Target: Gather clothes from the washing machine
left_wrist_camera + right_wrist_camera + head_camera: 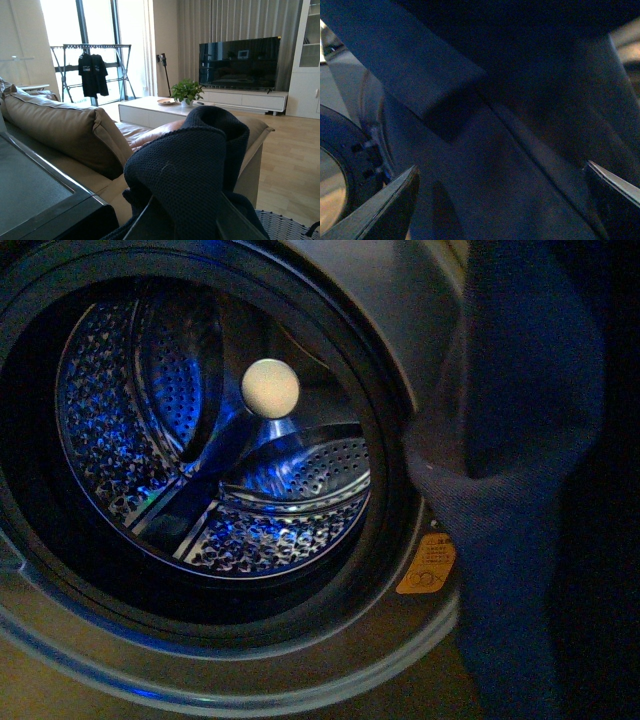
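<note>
Left wrist view: dark navy clothes (190, 165) lie heaped over my left gripper (187, 220), which holds them between its fingers. My right gripper (500, 200) has hanging cloth between its fingers. I should put the load into the open washing machine drum. Beyond: sofa (60, 125), coffee table (145, 112), television (239, 62). The washing machine (330, 670) looks empty.

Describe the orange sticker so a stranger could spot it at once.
Start at the grey washing machine filling the front view, and follow its black porthole rim to the lower right. There, beside the hanging dark clothes, sits the sticker: the only orange patch on the grey metal.
</note>
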### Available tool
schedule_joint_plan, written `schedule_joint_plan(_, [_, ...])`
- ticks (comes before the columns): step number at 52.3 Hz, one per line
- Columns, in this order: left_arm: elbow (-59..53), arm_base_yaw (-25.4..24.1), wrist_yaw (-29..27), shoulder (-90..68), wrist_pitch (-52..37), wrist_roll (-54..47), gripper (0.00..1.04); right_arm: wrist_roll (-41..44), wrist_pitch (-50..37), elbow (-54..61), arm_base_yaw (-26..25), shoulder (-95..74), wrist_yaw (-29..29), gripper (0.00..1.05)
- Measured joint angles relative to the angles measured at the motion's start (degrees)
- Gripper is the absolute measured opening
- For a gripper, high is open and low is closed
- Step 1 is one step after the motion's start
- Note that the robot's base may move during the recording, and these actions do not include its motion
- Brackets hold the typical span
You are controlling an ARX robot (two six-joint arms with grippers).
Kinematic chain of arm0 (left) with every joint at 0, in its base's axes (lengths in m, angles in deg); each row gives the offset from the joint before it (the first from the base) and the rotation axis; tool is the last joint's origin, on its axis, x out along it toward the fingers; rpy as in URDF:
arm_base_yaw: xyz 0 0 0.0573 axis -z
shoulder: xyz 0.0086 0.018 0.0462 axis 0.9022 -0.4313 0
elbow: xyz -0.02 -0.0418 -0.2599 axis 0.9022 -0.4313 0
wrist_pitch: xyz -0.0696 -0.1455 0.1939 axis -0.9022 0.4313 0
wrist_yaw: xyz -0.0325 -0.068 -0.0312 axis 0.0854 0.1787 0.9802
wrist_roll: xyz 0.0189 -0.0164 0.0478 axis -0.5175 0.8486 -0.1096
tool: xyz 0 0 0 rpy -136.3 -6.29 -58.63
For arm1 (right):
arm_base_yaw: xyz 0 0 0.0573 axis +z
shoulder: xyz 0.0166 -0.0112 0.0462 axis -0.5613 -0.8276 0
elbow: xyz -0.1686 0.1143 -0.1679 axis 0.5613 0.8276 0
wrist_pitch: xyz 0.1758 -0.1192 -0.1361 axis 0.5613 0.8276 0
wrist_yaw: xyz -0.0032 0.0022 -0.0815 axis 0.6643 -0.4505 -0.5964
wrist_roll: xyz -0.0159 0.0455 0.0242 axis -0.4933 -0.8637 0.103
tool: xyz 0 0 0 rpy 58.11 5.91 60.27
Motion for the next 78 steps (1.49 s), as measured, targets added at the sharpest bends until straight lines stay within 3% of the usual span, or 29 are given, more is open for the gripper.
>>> schedule_joint_plan(16, [0.0, 0.0, -0.1, 0.0, 0.0, 0.0, 0.05, 2.6, -5.6, -6.6, 7.3, -7.4, -1.8, 0.97])
schedule_joint_plan(29, [0.0, 0.0, -0.1, 0.0, 0.0, 0.0, 0.05, 8.5, -22.1, -13.1, 15.5, -29.9, -7.3, 0.97])
schedule_joint_plan(36, [0.0, 0.0, -0.1, 0.0, 0.0, 0.0, 0.05, 9.5, -24.4, -15.7, 18.4, -37.1, -9.5, 0.97])
schedule_joint_plan(46, [0.0, 0.0, -0.1, 0.0, 0.0, 0.0, 0.05, 11.9, -27.9, -18.0, 26.6, -46.4, -15.3, 0.97])
schedule_joint_plan(55, [0.0, 0.0, -0.1, 0.0, 0.0, 0.0, 0.05, 12.3, -33.3, -21.5, 27.0, -52.8, -19.3, 0.97])
schedule_joint_plan(67, [0.0, 0.0, -0.3, 0.0, 0.0, 0.0, 0.05, 7.6, -37.3, -26.0, 21.7, -58.4, -21.4, 0.97])
schedule_joint_plan(78, [0.0, 0.0, -0.5, 0.0, 0.0, 0.0, 0.05, 6.3, -38.0, -27.1, 20.6, -62.7, -20.4, 0.57])
